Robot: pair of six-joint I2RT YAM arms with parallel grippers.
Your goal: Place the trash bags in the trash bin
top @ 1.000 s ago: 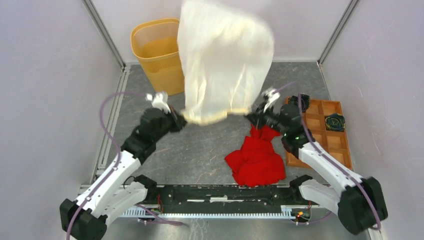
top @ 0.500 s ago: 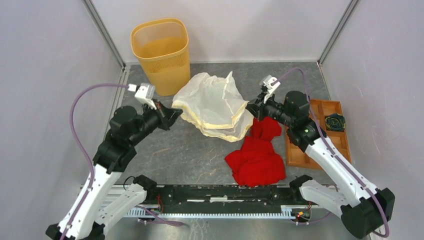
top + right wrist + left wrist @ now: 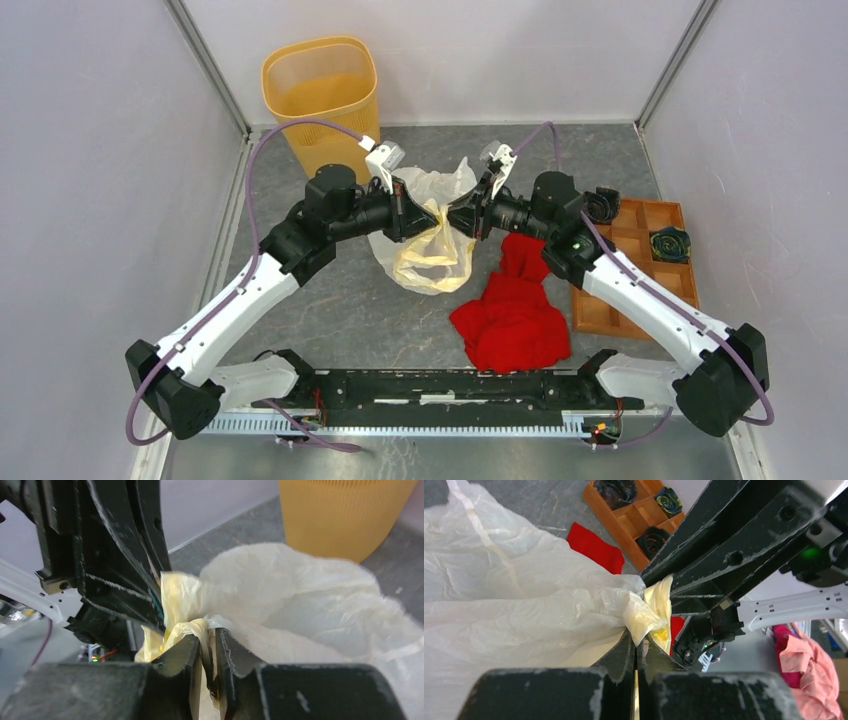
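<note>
Two grippers are meeting at the trash bag. The left gripper is clamping its film, jaws closed. The right gripper jaws are standing slightly apart around film; grip cannot be told. The bag is hanging outside the trash bin, near it.

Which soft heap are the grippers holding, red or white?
The cream-white plastic bag, pinched by the left gripper and right gripper; the red cloth lies ungripped.
</note>
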